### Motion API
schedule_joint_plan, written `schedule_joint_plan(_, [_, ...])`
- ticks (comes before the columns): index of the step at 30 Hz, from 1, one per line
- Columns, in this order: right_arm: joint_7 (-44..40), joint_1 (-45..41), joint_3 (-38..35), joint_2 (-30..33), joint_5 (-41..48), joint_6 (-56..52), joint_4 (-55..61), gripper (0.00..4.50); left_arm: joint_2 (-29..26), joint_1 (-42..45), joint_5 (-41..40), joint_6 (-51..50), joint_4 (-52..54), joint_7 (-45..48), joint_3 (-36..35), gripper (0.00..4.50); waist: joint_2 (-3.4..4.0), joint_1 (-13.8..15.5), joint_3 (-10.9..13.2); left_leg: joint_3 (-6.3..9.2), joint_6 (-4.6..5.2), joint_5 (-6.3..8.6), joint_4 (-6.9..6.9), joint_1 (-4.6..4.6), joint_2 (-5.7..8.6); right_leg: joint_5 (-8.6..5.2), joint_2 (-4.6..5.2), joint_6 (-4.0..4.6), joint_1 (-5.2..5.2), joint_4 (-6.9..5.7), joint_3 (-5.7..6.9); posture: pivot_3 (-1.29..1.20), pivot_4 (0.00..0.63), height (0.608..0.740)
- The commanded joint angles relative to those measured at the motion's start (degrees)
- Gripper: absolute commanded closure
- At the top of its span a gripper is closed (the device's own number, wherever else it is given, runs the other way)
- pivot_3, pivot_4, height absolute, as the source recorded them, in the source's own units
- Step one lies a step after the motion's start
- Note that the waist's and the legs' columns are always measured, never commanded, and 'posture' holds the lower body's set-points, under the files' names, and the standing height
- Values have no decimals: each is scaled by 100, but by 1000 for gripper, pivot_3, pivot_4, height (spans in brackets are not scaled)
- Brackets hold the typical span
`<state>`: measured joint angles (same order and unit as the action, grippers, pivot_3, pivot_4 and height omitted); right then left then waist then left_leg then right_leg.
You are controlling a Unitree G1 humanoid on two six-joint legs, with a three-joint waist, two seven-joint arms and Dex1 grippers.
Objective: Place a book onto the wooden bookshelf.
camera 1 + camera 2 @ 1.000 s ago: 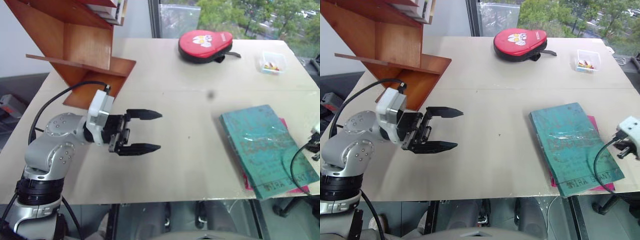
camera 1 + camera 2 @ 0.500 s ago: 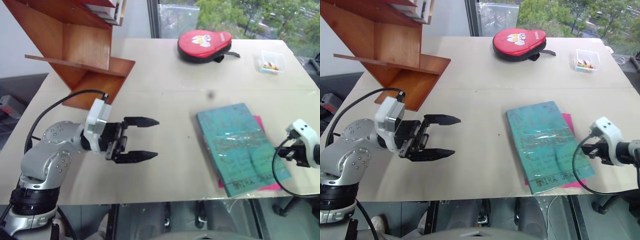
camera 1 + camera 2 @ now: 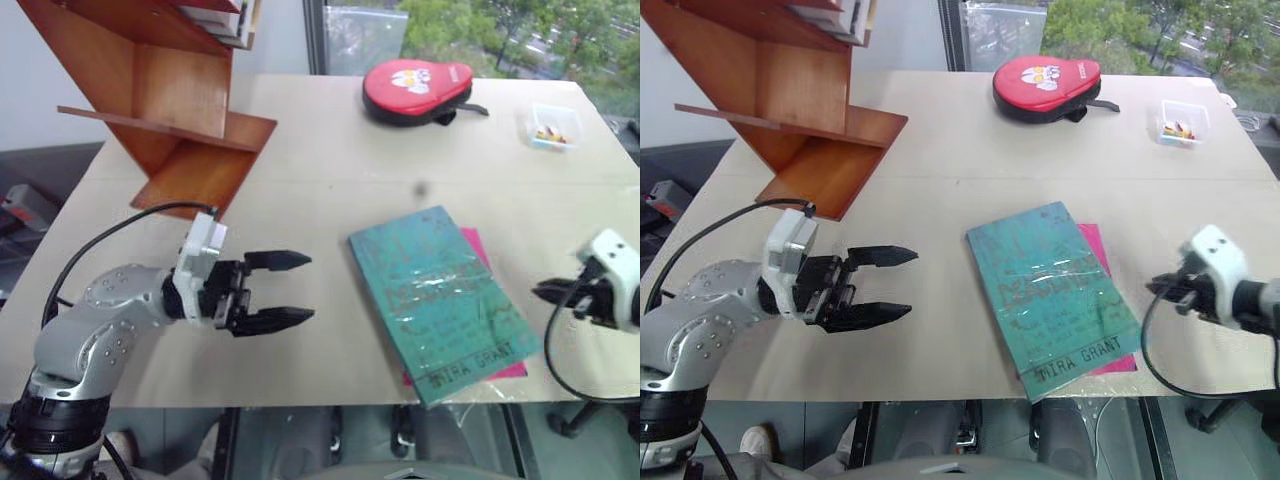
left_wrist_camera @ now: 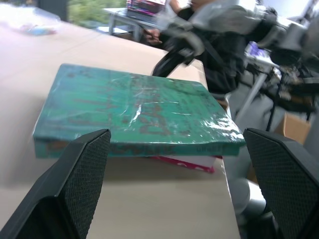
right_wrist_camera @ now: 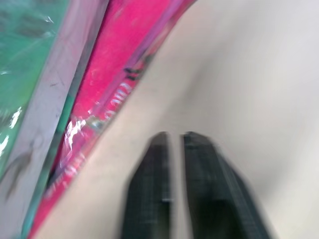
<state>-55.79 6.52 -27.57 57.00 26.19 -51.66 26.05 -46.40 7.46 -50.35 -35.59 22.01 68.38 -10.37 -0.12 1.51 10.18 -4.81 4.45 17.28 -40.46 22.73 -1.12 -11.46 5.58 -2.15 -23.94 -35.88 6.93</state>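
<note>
Teal-green and glossy, the book [image 3: 441,298] lies flat on the pale counter [image 3: 330,150], near its front edge and right of the middle, turned at a slant. Its cover is scuffed, with reddish worn patches and a wrinkled shine as of plastic film; dark lettering runs along the edge nearest the robot. In the left wrist view the side of the book shows as a thin slab with a rounded green edge. Under it lies a smaller magenta-pink book [image 3: 474,250], whose edge shows along the teal book's right side and at its near corner.

The left end effector [image 3: 282,289] hovers over the counter to the left of the book, apart from it, pointing toward it with its two black fingers spread wide and nothing between them. The right end effector [image 5: 173,164] is just off the right side of the books, over bare counter beside the pink edge; its fingers stand close together with a narrow gap, holding nothing.

The wooden bookshelf [image 3: 165,95], reddish-brown with slanted boards, stands at the far left corner, well apart from the book. A red zipped case [image 3: 416,90] and a small clear box [image 3: 552,128] lie at the far side.
</note>
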Motion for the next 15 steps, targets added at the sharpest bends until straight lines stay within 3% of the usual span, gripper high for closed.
schedule_joint_plan(1, [-128,376,-930,-296,407,249,1010,2398,75,-44,-470,-536,122,-459,-95,0,-1,-15,-1,0,-1,0,0,-7,-6,-1,-4,-1,5,-1,-2,0,150,740])
schedule_joint_plan(3, [-198,641,-1289,-517,545,523,1543,1314,180,32,-739,-917,54,-827,-103,0,-1,-47,-1,2,-5,-2,0,-10,-10,-2,-9,-3,7,-1,-11,0,150,740])
schedule_joint_plan(4, [-408,934,-1504,-636,640,705,1922,995,221,117,-992,-1258,-4,-1086,-77,0,-1,-47,-1,0,-5,-2,-1,-11,-9,-1,-6,-3,6,-4,-21,0,150,740])
schedule_joint_plan(7, [-814,1731,-1969,-887,978,876,2690,995,370,399,-1634,-2151,-234,-1871,-27,0,-1,36,-2,10,-5,-2,-1,-12,-7,-2,-2,-3,10,-6,-17,0,150,740])
schedule_joint_plan(10, [-742,1973,-1974,-1124,1063,1340,3083,995,642,805,-2684,-3151,-885,-2886,-18,0,-12,48,-8,17,-5,-2,-2,-19,-8,-2,-6,-3,21,-5,-16,0,150,740])
schedule_joint_plan(15, [-342,1845,-1517,-1123,1315,1479,3348,995,1262,1166,-2972,-3933,-1729,-4175,169,0,-26,45,-15,2,-4,-2,-4,-40,-3,-1,-4,-3,33,-10,-33,0,150,740])
